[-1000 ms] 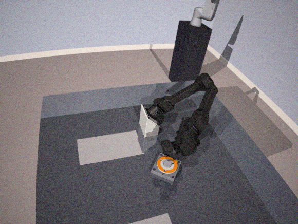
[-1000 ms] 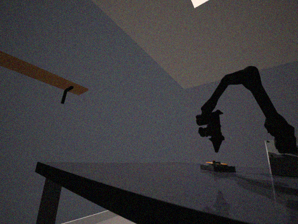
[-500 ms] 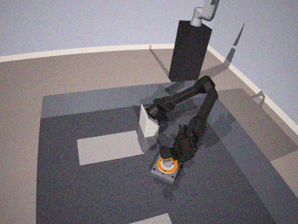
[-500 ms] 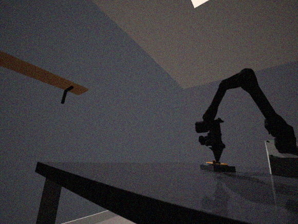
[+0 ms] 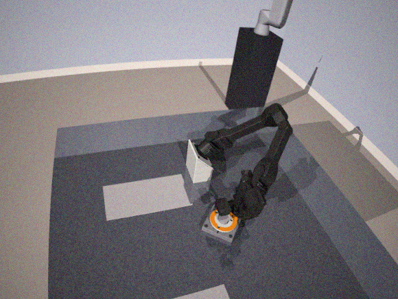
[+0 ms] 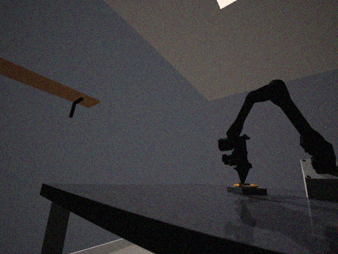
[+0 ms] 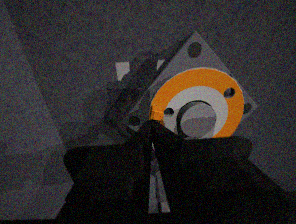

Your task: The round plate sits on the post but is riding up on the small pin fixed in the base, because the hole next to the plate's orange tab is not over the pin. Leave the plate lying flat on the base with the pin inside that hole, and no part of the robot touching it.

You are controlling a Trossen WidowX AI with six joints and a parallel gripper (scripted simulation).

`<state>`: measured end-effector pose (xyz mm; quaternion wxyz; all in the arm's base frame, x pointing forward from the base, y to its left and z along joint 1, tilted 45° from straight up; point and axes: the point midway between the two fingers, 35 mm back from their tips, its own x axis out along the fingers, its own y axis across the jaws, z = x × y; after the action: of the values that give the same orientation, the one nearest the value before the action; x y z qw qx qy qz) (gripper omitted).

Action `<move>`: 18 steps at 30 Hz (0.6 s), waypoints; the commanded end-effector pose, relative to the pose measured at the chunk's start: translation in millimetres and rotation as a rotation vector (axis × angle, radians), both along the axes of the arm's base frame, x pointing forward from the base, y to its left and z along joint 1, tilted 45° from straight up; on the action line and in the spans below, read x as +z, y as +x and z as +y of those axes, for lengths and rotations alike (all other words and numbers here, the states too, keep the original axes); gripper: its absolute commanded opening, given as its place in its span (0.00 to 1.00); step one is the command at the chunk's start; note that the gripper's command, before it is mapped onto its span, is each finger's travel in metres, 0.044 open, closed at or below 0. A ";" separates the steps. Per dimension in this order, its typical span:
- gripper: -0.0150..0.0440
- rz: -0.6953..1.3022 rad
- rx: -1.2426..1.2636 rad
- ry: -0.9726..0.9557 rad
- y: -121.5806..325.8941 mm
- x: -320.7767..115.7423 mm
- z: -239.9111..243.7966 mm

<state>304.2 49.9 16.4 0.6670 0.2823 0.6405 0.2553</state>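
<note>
Claw [image 7: 151, 125] fingers are pressed together with nothing between them, forming one narrow point that aims straight down. In the wrist view that point lies at the plate's [image 7: 196, 86] orange rim, right at the small orange tab [image 7: 155, 115] on the edge nearest the claw; whether the tip actually touches the tab cannot be told. Just beyond the tip, inside the rim, is a small dark hole [image 7: 169, 111]. One more hole shows farther round the ring, on the side away from the claw. The grey post [image 7: 196, 121] fills the plate's centre, beyond and to the right of the tip.

Under the plate lies the square grey base [image 7: 194, 50], one corner pointing away from the claw, with a hole near that corner.

From the side, the claw [image 6: 243, 177] comes down to the plate [image 6: 246, 184] on the base [image 6: 247, 190], which rests on the dark worktop [image 6: 145, 204]. From above, the claw [image 5: 224, 208] covers the far edge of the plate [image 5: 224, 222].
</note>
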 end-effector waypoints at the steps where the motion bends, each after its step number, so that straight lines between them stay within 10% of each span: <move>1: 0.25 -0.004 0.002 0.003 5.8 -0.2 1.4; 18: 0.25 -0.005 0.002 0.002 25.9 -5.6 -5.8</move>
<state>327.2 46.0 13.0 0.6678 0.2836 0.6385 0.2568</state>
